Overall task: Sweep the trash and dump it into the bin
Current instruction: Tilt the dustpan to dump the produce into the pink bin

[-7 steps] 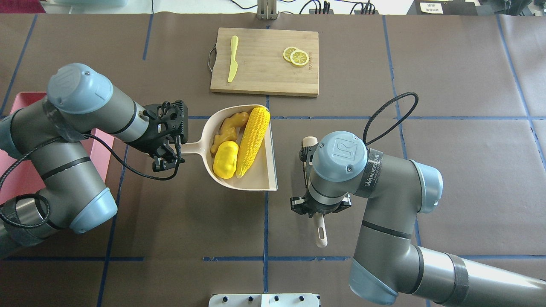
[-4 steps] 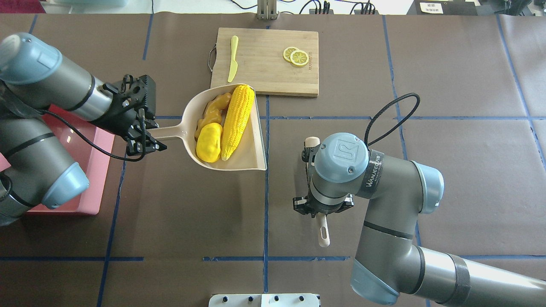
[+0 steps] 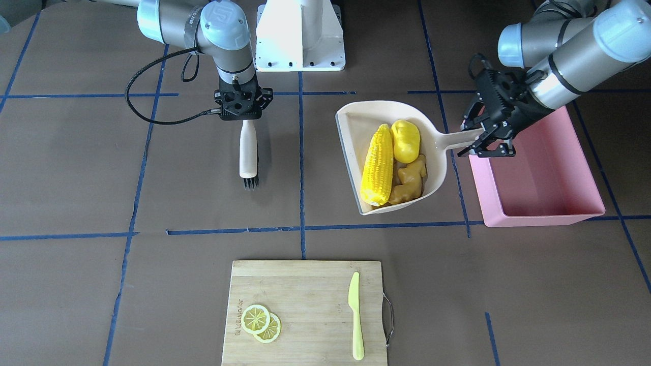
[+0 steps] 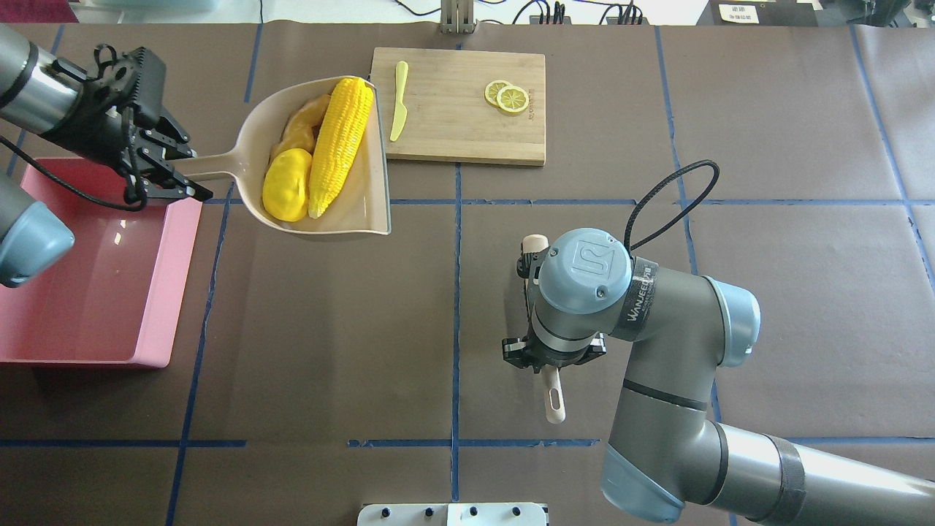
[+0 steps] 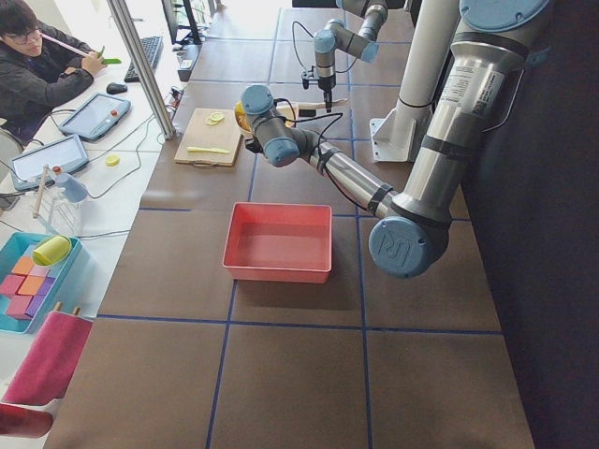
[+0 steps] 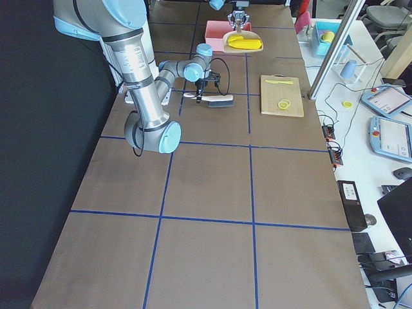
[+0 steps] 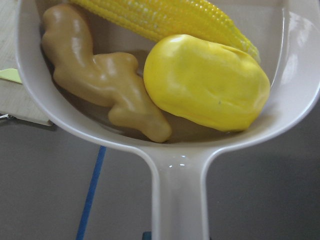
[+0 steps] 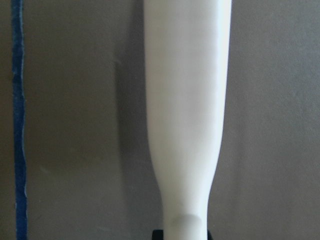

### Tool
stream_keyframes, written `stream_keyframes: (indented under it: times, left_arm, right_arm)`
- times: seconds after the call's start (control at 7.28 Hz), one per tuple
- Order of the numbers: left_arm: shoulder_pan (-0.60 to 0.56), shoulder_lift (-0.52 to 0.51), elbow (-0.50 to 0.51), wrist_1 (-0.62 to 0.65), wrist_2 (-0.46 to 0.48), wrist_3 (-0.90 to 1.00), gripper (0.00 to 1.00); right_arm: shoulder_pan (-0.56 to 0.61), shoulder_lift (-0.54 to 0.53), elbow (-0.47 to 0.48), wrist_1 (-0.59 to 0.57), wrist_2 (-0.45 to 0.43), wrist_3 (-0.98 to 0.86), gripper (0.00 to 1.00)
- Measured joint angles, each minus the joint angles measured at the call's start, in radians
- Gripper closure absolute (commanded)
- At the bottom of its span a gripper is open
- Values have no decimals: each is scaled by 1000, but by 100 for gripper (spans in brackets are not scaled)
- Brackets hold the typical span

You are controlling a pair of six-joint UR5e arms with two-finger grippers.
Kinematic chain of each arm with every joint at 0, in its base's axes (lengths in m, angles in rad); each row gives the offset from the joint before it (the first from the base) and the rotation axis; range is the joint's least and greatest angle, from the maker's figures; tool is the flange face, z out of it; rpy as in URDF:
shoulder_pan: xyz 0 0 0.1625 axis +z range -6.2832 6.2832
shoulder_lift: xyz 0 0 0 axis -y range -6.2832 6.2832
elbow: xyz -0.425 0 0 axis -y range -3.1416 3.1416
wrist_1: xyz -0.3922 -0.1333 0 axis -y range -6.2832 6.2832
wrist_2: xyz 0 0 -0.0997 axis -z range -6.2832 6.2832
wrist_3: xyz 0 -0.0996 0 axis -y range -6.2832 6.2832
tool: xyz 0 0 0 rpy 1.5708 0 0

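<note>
My left gripper (image 4: 172, 179) is shut on the handle of the cream dustpan (image 4: 365, 219) and holds it above the table. In the pan lie the yellow corn cob (image 4: 337, 142), the yellow potato lump (image 4: 285, 185) and the tan ginger root (image 4: 299, 126); the left wrist view shows the same three close up: corn (image 7: 165, 17), potato (image 7: 205, 82), ginger (image 7: 100, 85). The pink bin (image 4: 95, 292) is empty, under and beside the gripper; the pan is to its right. My right gripper (image 4: 551, 358) is shut on the brush (image 3: 247, 152), which lies low over the table.
A wooden cutting board (image 4: 456, 106) at the far middle carries a yellow-green knife (image 4: 399, 98) and two lemon slices (image 4: 508, 96). The dustpan's far corner overlaps the board's left edge in the overhead view. Blue tape lines cross the brown table.
My left arm has carried the loaded dustpan left and away from me, toward the pink bin. The trash has stayed in the pan. The right arm and brush have not moved.
</note>
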Motion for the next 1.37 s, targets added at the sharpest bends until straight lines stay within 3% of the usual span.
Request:
stream_keyframes:
  times: [0.55,1.37]
  left_arm:
    - [-137,33,39,20,-20,287,100]
    - [-281,119,62,263,44,774,100]
  right_arm:
    - [1,0,1,0,-1,-2,100]
    - [0,-3,1,0,-4,-7,100]
